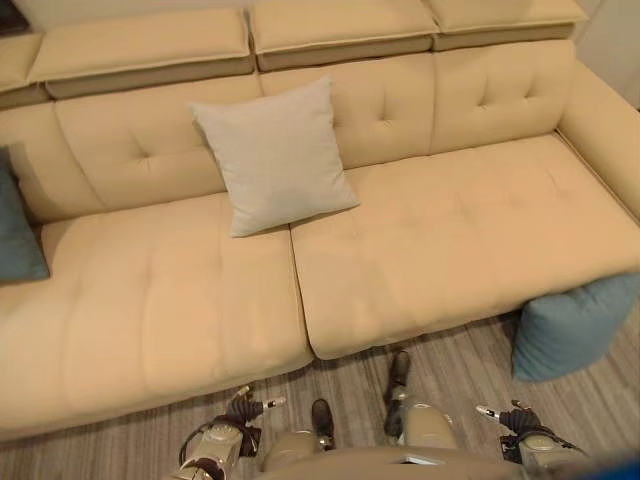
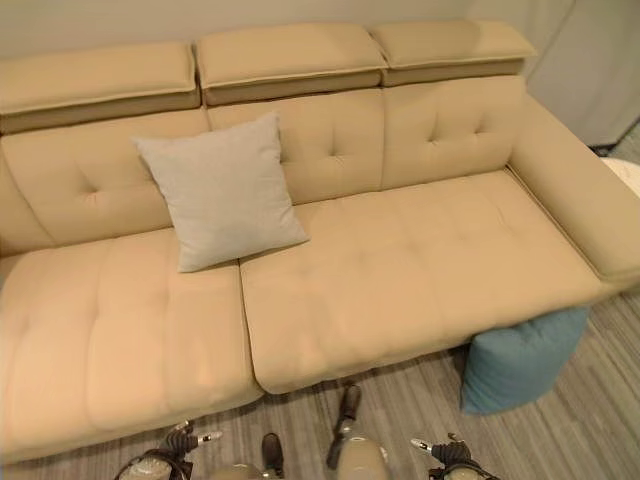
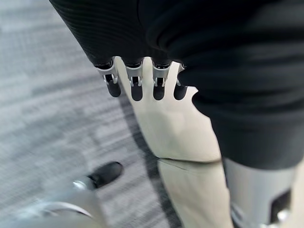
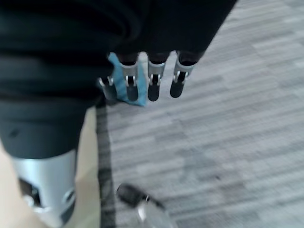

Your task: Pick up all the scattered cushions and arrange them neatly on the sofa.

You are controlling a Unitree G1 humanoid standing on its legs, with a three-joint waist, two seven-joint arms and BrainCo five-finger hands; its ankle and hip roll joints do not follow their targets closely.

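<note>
Sofa point(image 1: 440, 240): cream upholstered, tufted back, at least four raised headrest sections along the top, a broad seat in two sections with a seam between them, and an armrest at the robot's right end. Floor point(image 2: 560, 440): grey striped, carpet-like, running along the sofa's front edge. Wall: pale, behind the headrests. Light grey cushion point(image 1: 275, 155): square, propped upright and slightly tilted against the sofa back, its lower corner resting on the seat just beside the seam. Teal cushion on floor point(image 2: 522, 360): stands on the floor touching the sofa's front at the robot's right, partly tucked under the seat's overhang; it also shows past the fingers in the right wrist view point(image 4: 124, 80). Dark teal cushion point(image 1: 18, 225): at the robot's far left on the sofa, against the back, cut off by the picture's edge. Left hand point(image 1: 240, 412): low before the sofa, over the floor, fingers relaxed and apart, holding nothing. Right hand point(image 1: 512, 418): low at the robot's right, near the floor cushion but apart from it, fingers likewise loose and empty.
</note>
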